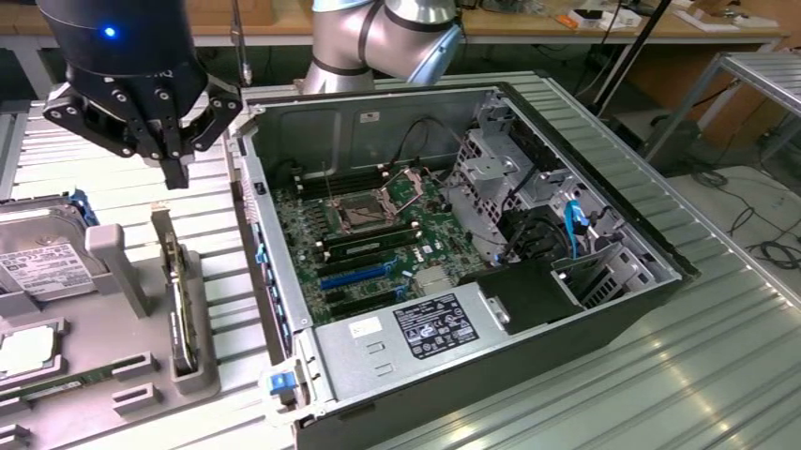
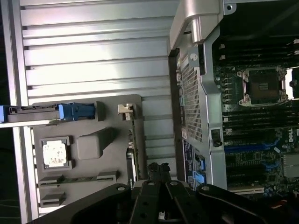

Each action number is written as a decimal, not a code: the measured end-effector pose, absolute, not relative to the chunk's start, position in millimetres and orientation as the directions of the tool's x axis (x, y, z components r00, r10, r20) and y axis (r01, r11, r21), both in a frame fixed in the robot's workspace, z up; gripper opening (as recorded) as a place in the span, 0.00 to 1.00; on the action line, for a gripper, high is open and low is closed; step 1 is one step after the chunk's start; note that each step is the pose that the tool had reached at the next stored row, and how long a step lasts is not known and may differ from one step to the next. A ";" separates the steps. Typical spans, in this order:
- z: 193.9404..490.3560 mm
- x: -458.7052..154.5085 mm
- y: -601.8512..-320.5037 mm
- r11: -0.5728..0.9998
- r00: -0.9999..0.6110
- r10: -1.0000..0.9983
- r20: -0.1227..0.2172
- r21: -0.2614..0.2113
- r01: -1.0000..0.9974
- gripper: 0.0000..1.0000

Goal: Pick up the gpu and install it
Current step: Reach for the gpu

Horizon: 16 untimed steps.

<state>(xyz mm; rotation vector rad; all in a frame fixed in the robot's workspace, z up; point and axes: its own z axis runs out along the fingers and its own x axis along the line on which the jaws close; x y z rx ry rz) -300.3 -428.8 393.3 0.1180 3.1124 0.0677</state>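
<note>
Progress: nothing done as far as shown; gpu [image 1: 179, 300] not picked up, no card seated in the case [image 1: 375, 122].
Left: both pickup and install.
Gpu: standing on its long edge in a slot of the grey tray [image 1: 131, 337], on the table [image 1: 701, 375], at the exterior view's left of the case; seen edge-on in the wrist view [image 2: 132, 140], silver bracket probably at the end nearer the jaws.
Jaws: pinched together, holding nothing, hanging above the tray's far end, apart from the gpu.
Slots: blue slots [image 1: 356, 275] on the board, bare; hard to tell which suits the card.
Edges: raised tray block [image 1: 107, 253] just beside the gpu on one side; case wall near on the other, with a strip of bare table between.
Neighbour: hard drive [image 1: 44, 267] in the same tray, beyond the block, apart from the gpu.
Room above tray: open, nothing overhead but the jaws.
Room in case: side open upward; drive cage [image 1: 494, 178] and cables at the exterior view's right of the board, clear space over the blue slots.
</note>
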 end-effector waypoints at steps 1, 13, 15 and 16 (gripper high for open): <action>393.3 -301.8 -429.6 0.996 -0.997 0.076 -0.024 0.044 0.075 0.11; 393.3 -317.1 -442.3 0.996 -0.997 0.076 -0.024 0.044 0.075 0.11; 393.3 -317.3 -442.6 0.996 -0.997 0.076 -0.024 0.044 0.075 0.11; 393.3 -317.3 -442.6 0.996 -0.997 0.076 -0.024 0.044 0.075 0.11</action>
